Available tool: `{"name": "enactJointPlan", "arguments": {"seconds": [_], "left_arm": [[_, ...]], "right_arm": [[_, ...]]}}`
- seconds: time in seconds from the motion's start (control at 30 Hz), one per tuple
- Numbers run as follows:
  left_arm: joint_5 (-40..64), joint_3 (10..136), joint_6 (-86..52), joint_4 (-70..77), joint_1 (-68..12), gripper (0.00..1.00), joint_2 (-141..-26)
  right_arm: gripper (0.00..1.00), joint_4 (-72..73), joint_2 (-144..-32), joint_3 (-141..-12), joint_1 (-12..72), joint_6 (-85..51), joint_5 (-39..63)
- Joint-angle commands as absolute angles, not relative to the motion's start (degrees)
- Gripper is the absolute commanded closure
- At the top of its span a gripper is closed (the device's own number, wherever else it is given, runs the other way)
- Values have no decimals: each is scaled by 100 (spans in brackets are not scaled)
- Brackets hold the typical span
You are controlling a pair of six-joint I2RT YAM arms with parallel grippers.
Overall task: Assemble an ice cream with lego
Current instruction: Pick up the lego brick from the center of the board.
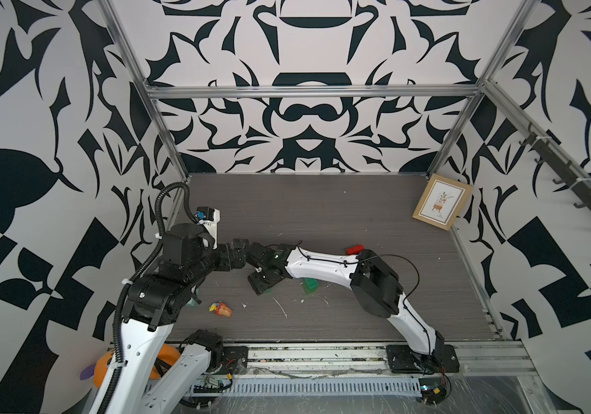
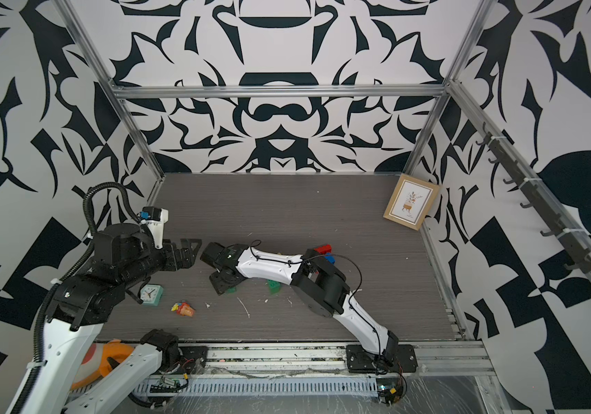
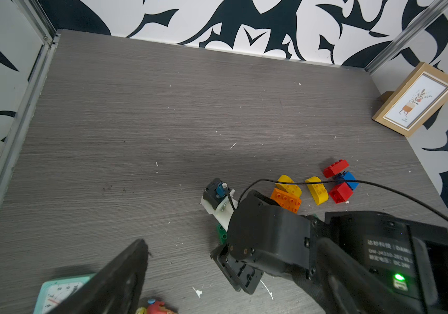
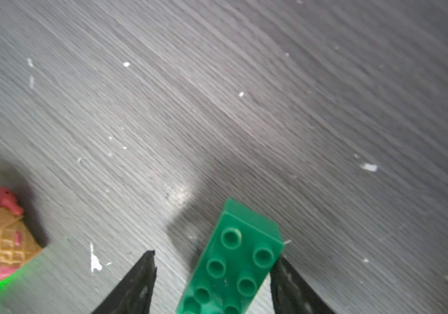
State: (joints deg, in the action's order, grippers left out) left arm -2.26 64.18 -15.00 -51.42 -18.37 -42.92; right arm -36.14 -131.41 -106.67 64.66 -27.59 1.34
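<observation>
A green lego brick [image 4: 233, 266] lies studs up on the grey table, between the fingers of my right gripper [image 4: 214, 258]. One finger touches its side and a gap remains at the other, so the gripper is open. In a top view the right gripper [image 2: 220, 279] points down over that brick [image 2: 230, 290]. A second green brick [image 2: 273, 286] lies beside the arm. Yellow [image 3: 288, 185], orange [image 3: 285, 201], yellow [image 3: 316, 190], red [image 3: 335, 167] and blue [image 3: 350, 179] bricks sit behind the right arm. My left gripper [image 2: 192, 249] hangs open and empty, left of the right wrist.
A small multicoloured cone toy [image 2: 183, 308] and a mint clock [image 2: 150, 294] lie at the front left. A framed picture [image 1: 441, 200] leans in the back right corner. Metal frame rails border the table. The right arm's cable loops over the brick cluster.
</observation>
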Motion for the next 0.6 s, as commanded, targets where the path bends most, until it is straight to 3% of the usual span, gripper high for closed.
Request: {"name": "enactJointPlan", "arguments": {"seconds": [0.0,0.27,0.4,0.47,0.57], "left_arm": [[-284,6357,-1471,-5093,-1827,0,-4271],[-343,6315,-1482,-5055,-1825,1,-4289],[-343,6315,-1477,-5043,-1819,1,-4280],[-351,6310,-1487,-5042,-1819,1,-4289],[-325,6318,-1505,-5057,-1819,1,-4306]], "right_arm": [[36,-3555,-13042,-10894,6493,-2611,209],[56,-4098,-13139,-11172,6538,-2534,-368],[61,-4370,-13289,-11426,6549,-2489,-592],[61,-4498,-13371,-11576,6576,-2470,-624],[54,-4476,-13420,-11622,6598,-2465,-452]]}}
